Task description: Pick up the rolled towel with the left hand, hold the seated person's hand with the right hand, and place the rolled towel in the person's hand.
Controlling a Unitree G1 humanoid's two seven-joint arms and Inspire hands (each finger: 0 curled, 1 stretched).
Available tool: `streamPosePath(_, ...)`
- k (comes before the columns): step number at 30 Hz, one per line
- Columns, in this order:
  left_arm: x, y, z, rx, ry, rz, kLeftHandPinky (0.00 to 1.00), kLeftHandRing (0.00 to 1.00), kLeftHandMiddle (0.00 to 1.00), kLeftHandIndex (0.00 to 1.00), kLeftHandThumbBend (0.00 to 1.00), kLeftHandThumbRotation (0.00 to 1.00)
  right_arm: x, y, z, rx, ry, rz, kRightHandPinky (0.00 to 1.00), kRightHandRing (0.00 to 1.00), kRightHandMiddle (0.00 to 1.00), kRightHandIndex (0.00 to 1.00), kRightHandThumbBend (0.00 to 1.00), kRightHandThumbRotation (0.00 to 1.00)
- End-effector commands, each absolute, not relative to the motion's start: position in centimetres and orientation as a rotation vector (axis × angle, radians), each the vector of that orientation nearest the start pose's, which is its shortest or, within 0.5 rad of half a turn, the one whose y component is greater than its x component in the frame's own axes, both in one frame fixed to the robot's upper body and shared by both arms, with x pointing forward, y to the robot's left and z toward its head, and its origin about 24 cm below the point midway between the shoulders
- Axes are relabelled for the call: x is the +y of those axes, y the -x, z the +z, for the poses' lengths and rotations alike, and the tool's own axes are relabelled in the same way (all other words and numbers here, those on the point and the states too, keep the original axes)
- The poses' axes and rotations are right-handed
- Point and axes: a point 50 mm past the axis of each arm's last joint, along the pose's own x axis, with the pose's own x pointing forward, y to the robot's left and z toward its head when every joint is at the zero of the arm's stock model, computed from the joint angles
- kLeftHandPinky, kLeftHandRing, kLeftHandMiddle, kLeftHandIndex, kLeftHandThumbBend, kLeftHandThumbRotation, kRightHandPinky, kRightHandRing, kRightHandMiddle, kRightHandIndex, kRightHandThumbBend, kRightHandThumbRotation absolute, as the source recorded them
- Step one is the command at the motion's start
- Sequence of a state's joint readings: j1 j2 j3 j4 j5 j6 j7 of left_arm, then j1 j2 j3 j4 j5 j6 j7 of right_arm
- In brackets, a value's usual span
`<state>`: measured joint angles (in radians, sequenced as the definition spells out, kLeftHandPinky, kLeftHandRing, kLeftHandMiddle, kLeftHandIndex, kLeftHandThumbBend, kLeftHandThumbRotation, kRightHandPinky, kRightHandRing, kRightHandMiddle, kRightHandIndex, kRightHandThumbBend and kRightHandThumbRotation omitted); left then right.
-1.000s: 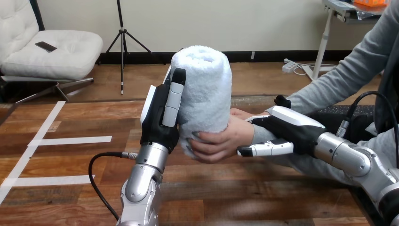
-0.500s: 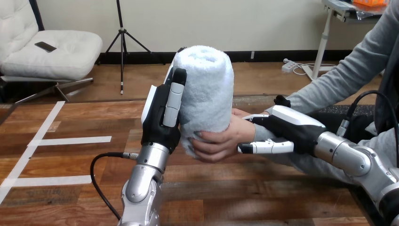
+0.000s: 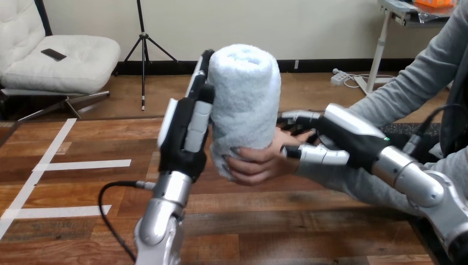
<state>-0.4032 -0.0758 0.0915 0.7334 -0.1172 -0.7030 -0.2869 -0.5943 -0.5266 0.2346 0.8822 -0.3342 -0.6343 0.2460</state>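
The white rolled towel [image 3: 245, 94] stands upright above the table. The person's hand [image 3: 258, 163] is curled round its lower end from the right. My left hand [image 3: 185, 132] is against the towel's left side. Its fingers [image 3: 200, 74] reach straight up along the roll and its thumb lies beside the roll's left edge. My right hand [image 3: 339, 135] comes in from the right and is open around the person's wrist, with its fingers [image 3: 298, 116] over the top and its thumb [image 3: 312, 155] underneath.
The wooden table [image 3: 276, 221] runs below both arms, with white tape strips [image 3: 83, 164] at the left. The person's grey sleeve [image 3: 397, 94] comes in from the upper right. A black cable [image 3: 107, 204] loops beside my left forearm.
The towel, the person's hand and my right hand have risen slightly. My left hand's fingers have straightened along the towel's side. My right hand's fingers now show over the person's wrist.
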Motion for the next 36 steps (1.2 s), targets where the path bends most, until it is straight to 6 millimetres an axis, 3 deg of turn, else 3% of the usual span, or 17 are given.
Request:
streamPosePath(1, 12.1, -30.1, 6.4, -0.451, 0.128, -0.247, 1.00, 1.00, 1.00, 0.98, 1.00, 0.96, -21.7, -33.5, 9.8, -0.273, 0.883, 0.449, 0.71, 0.83, 0.86, 0.87, 1.00, 1.00)
streamPosePath(13, 13.6, -27.7, 6.4, -0.484, 0.124, -0.203, 1.00, 1.00, 0.98, 0.96, 0.99, 0.99, -22.0, -30.8, 10.5, -0.373, 0.709, 0.395, 0.75, 0.85, 0.86, 0.87, 1.00, 1.00)
streamPosePath(22, 14.5, -25.9, 6.5, -0.501, 0.094, -0.179, 1.00, 0.99, 0.97, 0.95, 1.00, 0.99, -22.0, -28.7, 10.8, -0.404, 0.678, 0.364, 0.78, 0.86, 0.87, 0.87, 1.00, 1.00)
streamPosePath(36, 15.8, -22.5, 6.1, -0.510, 0.046, -0.179, 0.95, 0.96, 0.95, 0.94, 0.96, 0.98, -20.9, -24.7, 10.5, -0.487, 0.487, 0.325, 0.84, 0.89, 0.88, 0.89, 1.00, 1.00)
